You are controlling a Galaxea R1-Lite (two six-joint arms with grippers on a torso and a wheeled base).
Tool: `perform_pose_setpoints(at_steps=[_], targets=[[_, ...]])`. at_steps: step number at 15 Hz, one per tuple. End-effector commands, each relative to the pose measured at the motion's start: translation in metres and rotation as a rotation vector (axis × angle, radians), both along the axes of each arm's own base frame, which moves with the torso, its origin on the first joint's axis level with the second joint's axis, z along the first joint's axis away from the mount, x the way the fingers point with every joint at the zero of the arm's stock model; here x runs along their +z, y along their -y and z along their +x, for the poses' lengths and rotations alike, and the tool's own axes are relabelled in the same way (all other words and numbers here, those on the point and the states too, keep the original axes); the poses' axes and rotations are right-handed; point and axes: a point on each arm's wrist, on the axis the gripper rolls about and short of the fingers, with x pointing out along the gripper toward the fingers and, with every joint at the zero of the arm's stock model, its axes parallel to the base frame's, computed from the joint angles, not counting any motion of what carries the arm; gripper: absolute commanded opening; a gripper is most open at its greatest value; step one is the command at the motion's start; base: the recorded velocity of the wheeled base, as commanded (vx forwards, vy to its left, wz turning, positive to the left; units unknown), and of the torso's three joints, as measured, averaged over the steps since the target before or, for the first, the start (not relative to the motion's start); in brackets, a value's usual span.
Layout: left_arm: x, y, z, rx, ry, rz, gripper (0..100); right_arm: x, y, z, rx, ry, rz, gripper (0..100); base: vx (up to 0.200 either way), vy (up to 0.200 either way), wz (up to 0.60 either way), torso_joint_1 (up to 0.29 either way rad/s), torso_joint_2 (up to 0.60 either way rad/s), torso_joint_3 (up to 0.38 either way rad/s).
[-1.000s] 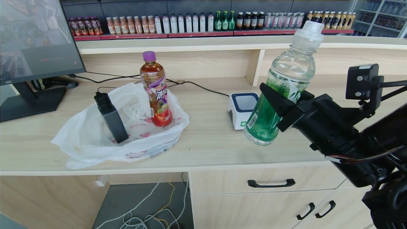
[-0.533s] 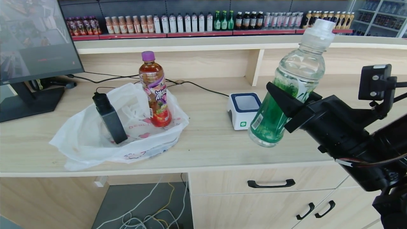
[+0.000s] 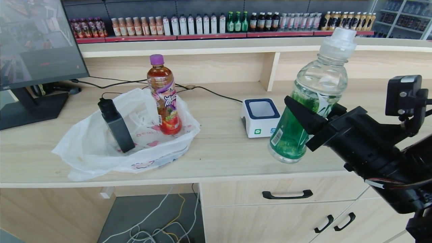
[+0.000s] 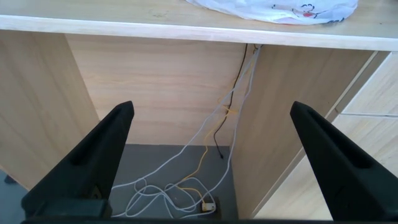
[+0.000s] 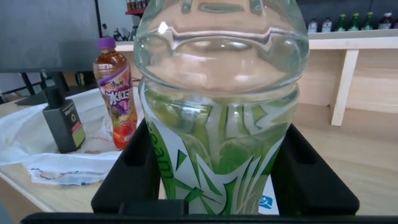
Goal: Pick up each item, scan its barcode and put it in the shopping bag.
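Observation:
My right gripper (image 3: 312, 109) is shut on a clear bottle with a green label (image 3: 303, 128) and a white cap, held tilted above the counter's front edge, just right of the white barcode scanner (image 3: 260, 116). A barcode on the bottle's lower side faces the scanner. The right wrist view has the same bottle (image 5: 221, 112) up close between the black fingers (image 5: 140, 168). The white shopping bag (image 3: 87, 148) lies open at the left, with a purple-capped tea bottle (image 3: 163, 98) and a black bottle (image 3: 116, 125) standing in it. My left gripper (image 4: 211, 109) hangs open below the counter edge.
A monitor (image 3: 37, 44) stands at the back left, with cables (image 3: 209, 91) running across the counter to the scanner. A raised shelf (image 3: 216, 47) runs behind the counter. Drawers with black handles (image 3: 287, 194) sit under the counter, and loose cables (image 4: 186, 186) lie on the floor.
My right gripper has carried the green-labelled bottle to the right and a little lower, away from the scanner. The items in the bag have stayed put.

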Motion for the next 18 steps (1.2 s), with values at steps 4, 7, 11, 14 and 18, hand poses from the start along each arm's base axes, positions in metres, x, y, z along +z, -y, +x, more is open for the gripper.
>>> perform_pose_setpoints(at_steps=[4, 7, 11, 14, 18], targets=[[0.000, 0.000, 0.000, 0.000, 0.000, 0.000, 100, 0.005, -0.001, 0.003, -0.007, 0.022, 0.008, 0, 0.000, 0.000, 0.00, 0.000, 0.00, 0.000], [0.000, 0.000, 0.000, 0.000, 0.000, -0.001, 100, 0.022, -0.008, 0.014, -0.027, 0.104, 0.013, 0, 0.000, 0.000, 0.00, 0.000, 0.00, 0.000], [0.000, 0.000, 0.000, 0.000, 0.000, 0.000, 100, 0.021, -0.011, 0.038, -0.049, 0.146, -0.036, 0, 0.000, 0.000, 0.00, 0.000, 0.00, 0.000], [0.000, 0.000, 0.000, 0.000, 0.000, -0.001, 100, 0.015, 0.011, 0.074, -0.026, 0.245, -0.197, 0, 0.000, 0.000, 0.00, 0.000, 0.00, 0.000], [0.000, 0.000, 0.000, 0.000, 0.000, -0.001, 100, 0.027, -0.002, 0.115, -0.026, 0.326, -0.179, 0, 0.000, 0.000, 0.00, 0.000, 0.00, 0.000]])
